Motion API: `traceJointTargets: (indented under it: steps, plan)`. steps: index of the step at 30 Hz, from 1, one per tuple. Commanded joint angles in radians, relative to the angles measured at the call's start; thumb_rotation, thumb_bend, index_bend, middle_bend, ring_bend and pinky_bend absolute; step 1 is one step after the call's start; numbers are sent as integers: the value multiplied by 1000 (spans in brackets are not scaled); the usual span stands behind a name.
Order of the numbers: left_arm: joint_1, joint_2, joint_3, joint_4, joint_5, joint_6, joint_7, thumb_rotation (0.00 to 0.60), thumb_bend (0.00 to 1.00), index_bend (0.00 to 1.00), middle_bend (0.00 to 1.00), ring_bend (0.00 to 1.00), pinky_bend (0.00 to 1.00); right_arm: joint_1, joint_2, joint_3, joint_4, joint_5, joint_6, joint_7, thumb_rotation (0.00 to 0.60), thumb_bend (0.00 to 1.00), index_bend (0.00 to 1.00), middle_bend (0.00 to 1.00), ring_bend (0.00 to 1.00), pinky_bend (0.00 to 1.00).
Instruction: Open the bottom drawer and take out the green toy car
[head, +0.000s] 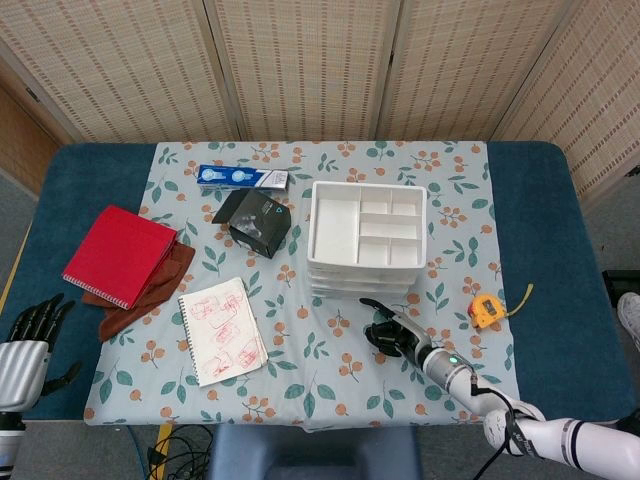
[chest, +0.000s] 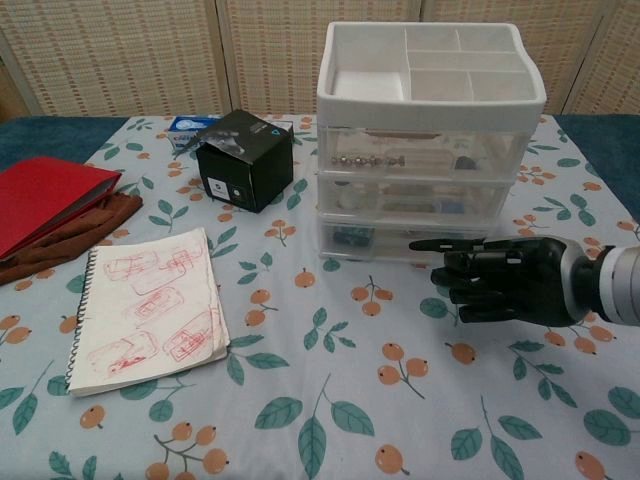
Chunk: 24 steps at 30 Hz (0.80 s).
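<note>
The white drawer unit (head: 367, 240) (chest: 430, 150) stands mid-table, its three clear drawers all closed. Through the bottom drawer (chest: 400, 241) a dark teal shape (chest: 350, 237) shows at the left; I cannot tell whether it is the green toy car. My right hand (chest: 503, 281) (head: 392, 332) hovers just in front of the bottom drawer's right half, holding nothing, most fingers curled in and one stretched leftward. Whether it touches the drawer front is unclear. My left hand (head: 28, 335) hovers over the table's near left corner, fingers apart and empty.
A black box (chest: 245, 160) sits left of the drawer unit, with a blue toothpaste box (head: 242, 177) behind it. A spiral notepad (chest: 150, 308), a red notebook (head: 120, 255) and a brown cloth (head: 150, 295) lie to the left. A yellow tape measure (head: 486, 310) lies right.
</note>
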Motion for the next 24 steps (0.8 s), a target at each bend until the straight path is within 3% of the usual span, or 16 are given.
traceJointTargets:
  steps: [1,10,24]
  plan:
    - [0,0,0,1,-1,-1,-2,600,227,90,54,71,86,29,-32,10,34,67,-27,-39,600,785,53,813,973,1000]
    - [-3,-1,-1,4,1,-3,-7,600,227,90,54,71,86,64,-77,19,72,183,-47,-123,600,785,53,805,973,1000]
    - [-3,1,-3,12,-7,-5,-18,600,228,90,54,71,86,90,-129,49,105,276,-49,-226,600,785,53,799,973,1000]
